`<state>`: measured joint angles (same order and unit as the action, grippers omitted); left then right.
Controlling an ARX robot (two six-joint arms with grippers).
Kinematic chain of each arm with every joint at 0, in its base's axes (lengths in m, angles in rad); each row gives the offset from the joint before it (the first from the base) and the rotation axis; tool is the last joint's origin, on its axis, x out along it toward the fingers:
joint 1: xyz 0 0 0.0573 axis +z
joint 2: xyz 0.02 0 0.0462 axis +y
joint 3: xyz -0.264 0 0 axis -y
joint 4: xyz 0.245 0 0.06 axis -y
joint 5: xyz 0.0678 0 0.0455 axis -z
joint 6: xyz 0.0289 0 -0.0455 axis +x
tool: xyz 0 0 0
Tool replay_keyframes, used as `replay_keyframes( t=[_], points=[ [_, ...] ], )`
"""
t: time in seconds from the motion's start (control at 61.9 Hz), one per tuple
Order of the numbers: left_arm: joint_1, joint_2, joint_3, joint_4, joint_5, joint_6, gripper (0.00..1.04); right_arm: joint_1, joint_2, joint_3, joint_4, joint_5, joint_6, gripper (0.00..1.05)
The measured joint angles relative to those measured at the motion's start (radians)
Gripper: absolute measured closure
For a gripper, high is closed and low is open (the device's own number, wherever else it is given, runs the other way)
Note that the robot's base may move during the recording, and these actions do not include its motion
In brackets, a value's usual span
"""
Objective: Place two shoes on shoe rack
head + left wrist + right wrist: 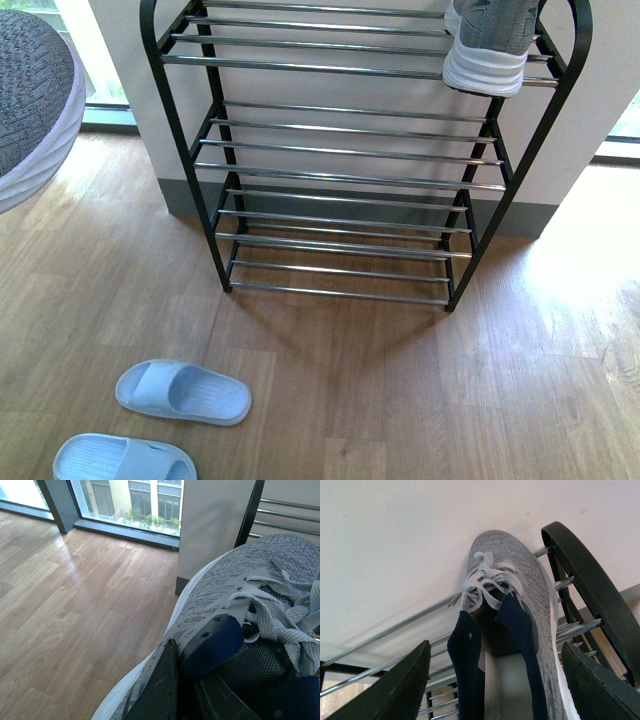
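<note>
Two pale blue slides [182,390] lie on the wooden floor [400,400], nearest the robot. At left, the left gripper [185,690] has its jaws clamped on the held sneaker [225,595]. Beyond, the racked sneaker [487,45] sits at the right end of the top tier of the shoe rack [340,180], between the parted jaws of the right gripper [495,650].

The grey knit cloth sneaker [220,595] is matt and coarse-textured, with flat woven laces [280,610]. The black metal shoe rack [592,587] is matt-painted, its thin bars [330,68] glossy chrome. The pale blue moulded slides [183,390] look smooth matt plastic; the wooden plank floor [420,400] is faintly glossy.
</note>
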<state>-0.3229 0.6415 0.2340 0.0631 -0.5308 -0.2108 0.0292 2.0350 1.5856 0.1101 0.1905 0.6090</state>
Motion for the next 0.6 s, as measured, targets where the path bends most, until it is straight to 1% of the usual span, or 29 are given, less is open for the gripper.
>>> replay_keyframes(
  t=[0.048,0.113,0.194,0.388,0.452,0.598],
  points=[
    [0.0,0.0,0.0,0.0,0.0,0.0,1.03,-0.007,-0.035,-0.028,0.011,-0.022,-0.009,0.08],
    [0.0,0.0,0.0,0.0,0.0,0.0,1.03,-0.023,-0.117,-0.099,0.042,-0.079,-0.035,0.1],
    [0.0,0.0,0.0,0.0,0.0,0.0,1.03,-0.036,-0.196,-0.174,0.076,-0.135,-0.056,0.09],
    [0.0,0.0,0.0,0.0,0.0,0.0,1.03,-0.08,-0.435,-0.407,0.143,-0.313,-0.136,0.09],
    [0.0,0.0,0.0,0.0,0.0,0.0,1.03,-0.105,-0.537,-0.504,0.164,-0.377,-0.168,0.09],
    [0.0,0.0,0.0,0.0,0.0,0.0,1.03,-0.173,-0.745,-0.687,0.182,-0.48,-0.236,0.09]
  ],
)
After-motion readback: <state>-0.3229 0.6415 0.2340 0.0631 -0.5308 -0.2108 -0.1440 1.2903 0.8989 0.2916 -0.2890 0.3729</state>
